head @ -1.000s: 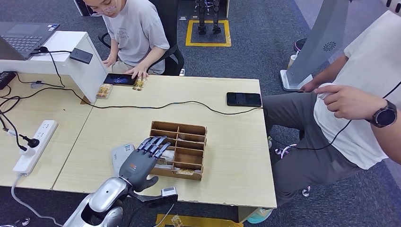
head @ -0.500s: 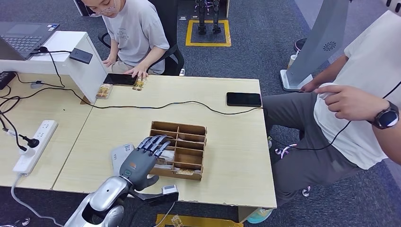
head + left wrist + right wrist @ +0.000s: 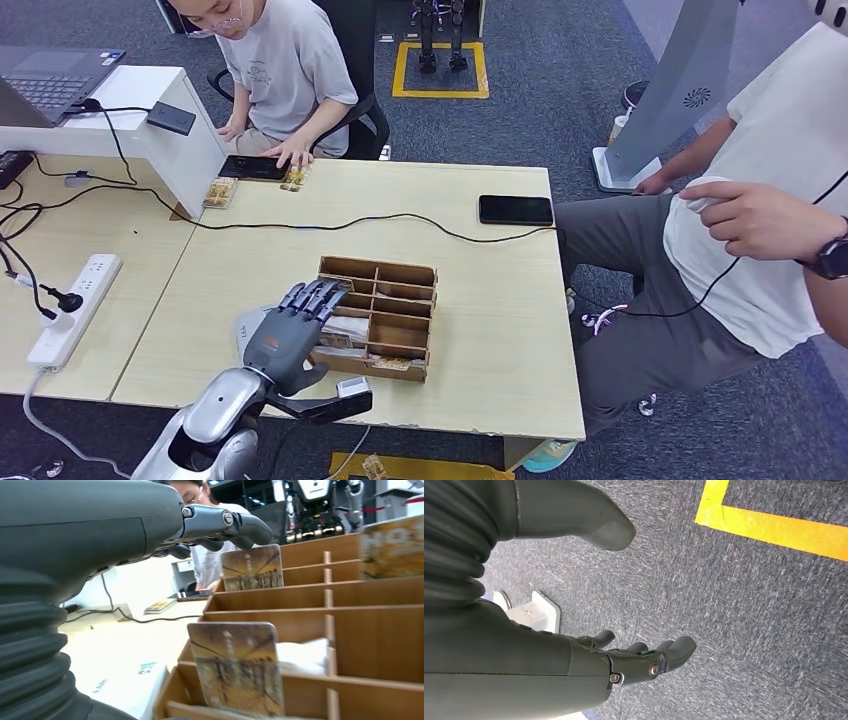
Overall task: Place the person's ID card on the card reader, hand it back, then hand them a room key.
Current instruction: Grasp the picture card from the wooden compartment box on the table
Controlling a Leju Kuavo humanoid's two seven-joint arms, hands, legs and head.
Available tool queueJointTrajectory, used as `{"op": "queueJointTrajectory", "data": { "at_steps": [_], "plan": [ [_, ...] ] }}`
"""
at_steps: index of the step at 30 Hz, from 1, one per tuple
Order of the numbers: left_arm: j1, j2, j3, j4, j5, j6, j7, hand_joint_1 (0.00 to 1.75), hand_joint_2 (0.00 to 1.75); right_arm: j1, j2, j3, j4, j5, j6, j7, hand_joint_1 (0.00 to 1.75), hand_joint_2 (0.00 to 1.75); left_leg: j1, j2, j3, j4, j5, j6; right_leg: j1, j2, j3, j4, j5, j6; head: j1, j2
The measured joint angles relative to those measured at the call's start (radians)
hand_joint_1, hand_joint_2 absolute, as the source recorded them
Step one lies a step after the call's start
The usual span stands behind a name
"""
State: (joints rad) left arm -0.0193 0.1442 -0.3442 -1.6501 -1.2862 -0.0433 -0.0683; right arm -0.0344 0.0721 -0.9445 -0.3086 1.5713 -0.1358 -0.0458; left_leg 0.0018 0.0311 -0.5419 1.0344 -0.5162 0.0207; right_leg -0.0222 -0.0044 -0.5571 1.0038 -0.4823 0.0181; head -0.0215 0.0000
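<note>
A wooden divided box (image 3: 385, 315) stands near the table's front edge, with patterned room key cards upright in its compartments (image 3: 235, 672). Another card (image 3: 252, 567) stands in a farther compartment. My left hand (image 3: 288, 335) hovers over the box's left end, fingers (image 3: 225, 522) stretched out above the cards and holding nothing. Partly under that hand, just left of the box, lies the white card reader (image 3: 248, 322). My right hand (image 3: 639, 657) hangs over grey carpet, fingers loosely apart and empty. I cannot see an ID card on the reader.
A person (image 3: 780, 220) sits at the right with a hand raised at chest height. Another person (image 3: 285, 60) sits at the far side, hand by a dark phone (image 3: 253, 167); two small cards (image 3: 220, 192) lie nearby. A black phone (image 3: 515, 209), cable and power strip (image 3: 75, 305) lie on the table.
My left hand has barely moved and is still over the box's left end. The right-hand person's raised hand drifted slightly right.
</note>
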Motion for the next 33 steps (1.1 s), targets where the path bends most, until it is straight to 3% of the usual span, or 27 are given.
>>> {"op": "queueJointTrajectory", "data": {
  "at_steps": [18,33],
  "plan": [
    [0.020,0.002,0.023,-0.035,0.000,0.002,-0.013,0.00,1.75,0.000,0.000,0.000,0.000,0.000,0.001,0.000,0.00,1.75,0.000,0.000,0.000,0.000,0.000,0.000,0.000,0.000,0.000,0.000,0.000,0.000,0.000,0.000],
    [0.054,0.034,0.023,-0.035,0.006,-0.009,-0.022,0.00,1.75,0.000,0.000,0.000,0.000,0.000,0.000,-0.002,0.00,1.75,0.000,0.000,0.000,0.000,0.000,0.000,0.000,0.000,0.000,0.000,0.000,0.000,0.000,0.000]
  ]
}}
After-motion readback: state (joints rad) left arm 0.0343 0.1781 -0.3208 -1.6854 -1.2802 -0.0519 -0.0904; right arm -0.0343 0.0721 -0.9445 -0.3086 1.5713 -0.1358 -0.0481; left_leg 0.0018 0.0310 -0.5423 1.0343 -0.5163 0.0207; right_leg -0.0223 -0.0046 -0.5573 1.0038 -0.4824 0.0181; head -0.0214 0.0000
